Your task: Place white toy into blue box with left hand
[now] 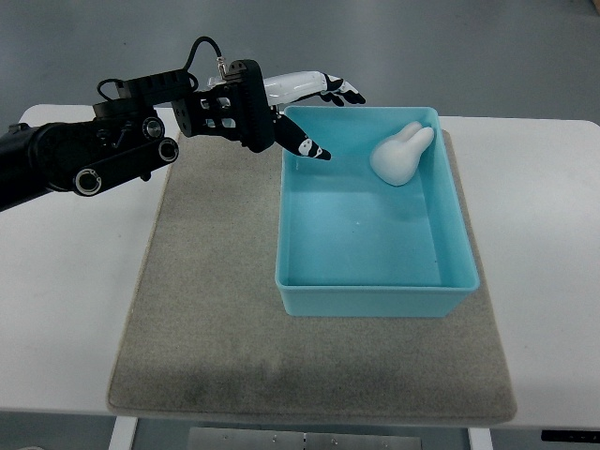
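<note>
Now left hand open over blue box far-left rim; white toy inside.

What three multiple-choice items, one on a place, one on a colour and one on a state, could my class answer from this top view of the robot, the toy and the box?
1. Where does the white toy lie?
A. on the mat in front of the box
B. inside the box, at its far right corner
C. in the robot's palm

2. What colour is the box?
A. light blue
B. red
C. yellow

3. What state is the left hand in?
A. clenched round the toy
B. fingers extended, holding nothing
C. pressed flat on the mat

Key: 1 B, the toy leans against the far wall inside the box. 2 A, walls and floor are light blue throughout. 3 B, the fingers reach out over the box's far left corner, apart from the toy, with nothing between them.
</note>
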### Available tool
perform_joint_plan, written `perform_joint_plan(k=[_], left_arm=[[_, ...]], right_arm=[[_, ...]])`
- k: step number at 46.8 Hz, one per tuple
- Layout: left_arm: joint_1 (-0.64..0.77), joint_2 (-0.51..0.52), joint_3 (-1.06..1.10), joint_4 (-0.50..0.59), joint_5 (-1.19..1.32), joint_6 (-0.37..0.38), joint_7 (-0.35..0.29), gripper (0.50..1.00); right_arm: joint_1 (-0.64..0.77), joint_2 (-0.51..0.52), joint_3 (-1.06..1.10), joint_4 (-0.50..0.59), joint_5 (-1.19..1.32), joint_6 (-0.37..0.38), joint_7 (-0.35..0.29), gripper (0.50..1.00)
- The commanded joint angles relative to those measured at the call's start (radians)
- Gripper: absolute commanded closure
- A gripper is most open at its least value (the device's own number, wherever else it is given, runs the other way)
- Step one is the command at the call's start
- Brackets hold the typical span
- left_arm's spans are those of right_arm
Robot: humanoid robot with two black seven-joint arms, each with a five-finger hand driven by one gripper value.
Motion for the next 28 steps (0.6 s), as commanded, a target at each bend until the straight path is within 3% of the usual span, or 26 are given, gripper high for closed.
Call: perform_joint_plan(k=[1, 10, 14, 17, 28], left_arm=[[-0.005, 0.000, -0.008, 0.064, -0.053, 0.000, 0.000, 0.656], [-0.005, -0.001, -0.011, 0.188, -0.110, 0.008, 0.000, 0.654], [-0.002, -0.004, -0.011, 0.231, -0.140, 0.054, 0.000, 0.649], [-0.002, -0.007, -0.011, 0.262, -0.183, 0.089, 0.000, 0.617], [0.003, -0.009, -0.010, 0.285, -0.448, 0.147, 0.002, 0.615]], right_arm=[[0.000, 0.000, 0.000, 0.000, 0.000, 0.000, 0.000, 0.564], [0.000, 0.000, 0.000, 0.000, 0.000, 0.000, 0.000, 0.564], [0.002, 0.000, 0.000, 0.000, 0.000, 0.000, 0.000, 0.564], [0.000, 0.000, 0.000, 0.000, 0.000, 0.000, 0.000, 0.564], [0.000, 0.000, 0.000, 0.000, 0.000, 0.000, 0.000, 0.564]])
